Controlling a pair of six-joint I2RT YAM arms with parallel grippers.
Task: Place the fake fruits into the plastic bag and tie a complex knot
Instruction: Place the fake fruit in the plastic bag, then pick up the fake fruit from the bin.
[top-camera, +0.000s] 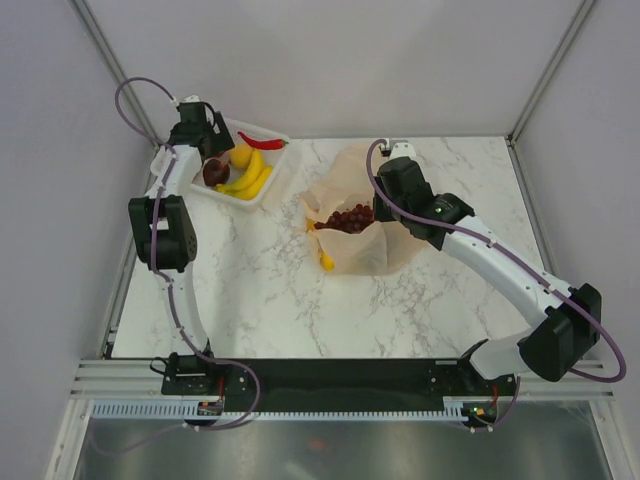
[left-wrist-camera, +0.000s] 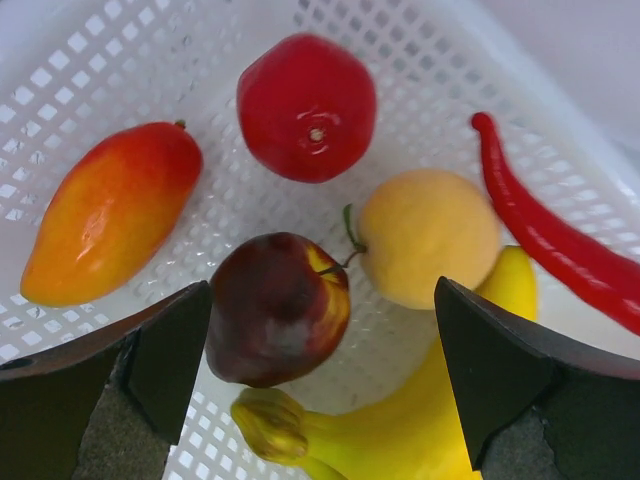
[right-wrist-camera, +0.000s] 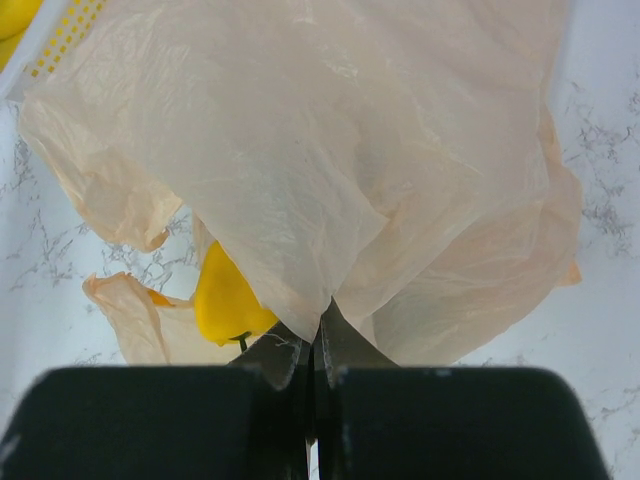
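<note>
One dark apple (left-wrist-camera: 278, 305) lies beneath the spread left jaws.

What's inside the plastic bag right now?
Dark purple grapes sit in the open mouth of the plastic bag. A yellow fruit shows at its left edge, inside or not I cannot tell. Anything beneath the grapes is hidden by the bag's film.

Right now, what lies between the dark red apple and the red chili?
A pale yellow peach lies between the dark red apple and the red chili; the left wrist view shows it.
</note>
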